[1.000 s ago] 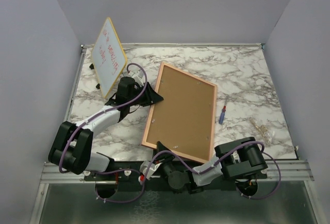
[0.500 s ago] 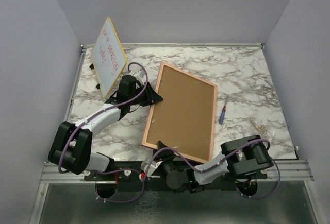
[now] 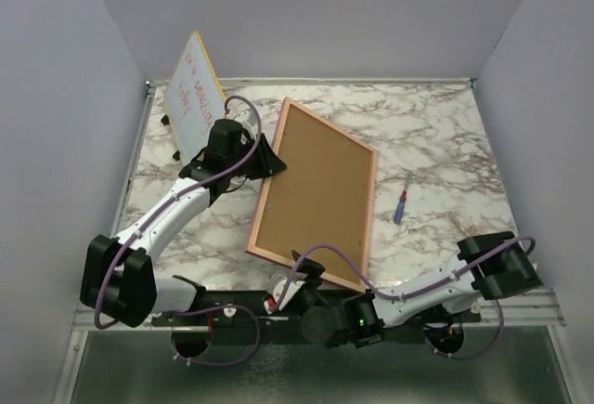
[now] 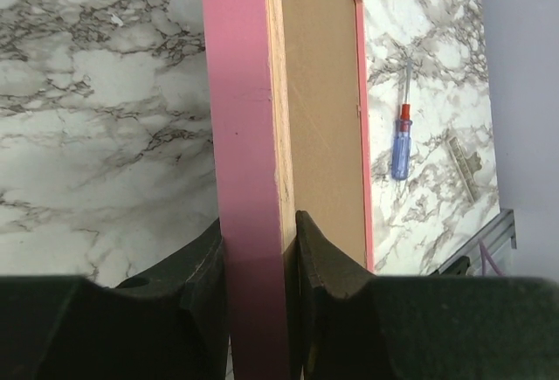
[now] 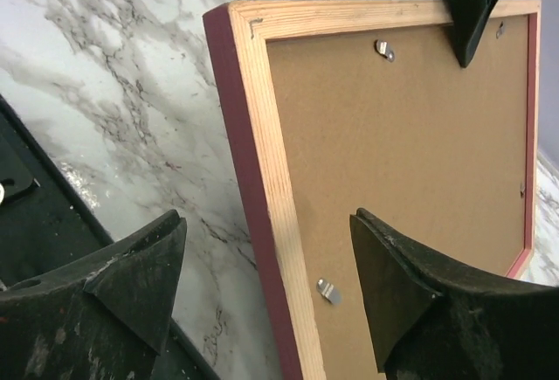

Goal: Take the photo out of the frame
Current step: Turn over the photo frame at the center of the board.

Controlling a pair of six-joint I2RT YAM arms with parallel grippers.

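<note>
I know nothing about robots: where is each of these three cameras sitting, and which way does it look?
Top external: fixed above and behind the arms, looking down on the table; both arms show, with the frame, back up, between them.
Left wrist: on the left arm, looking along the frame's pink edge, pinched by the left fingers; a screwdriver lies beyond.
Right wrist: on the right arm, facing the frame's brown back; the right fingers stand spread.
Shared: every view shows the frame.
</note>
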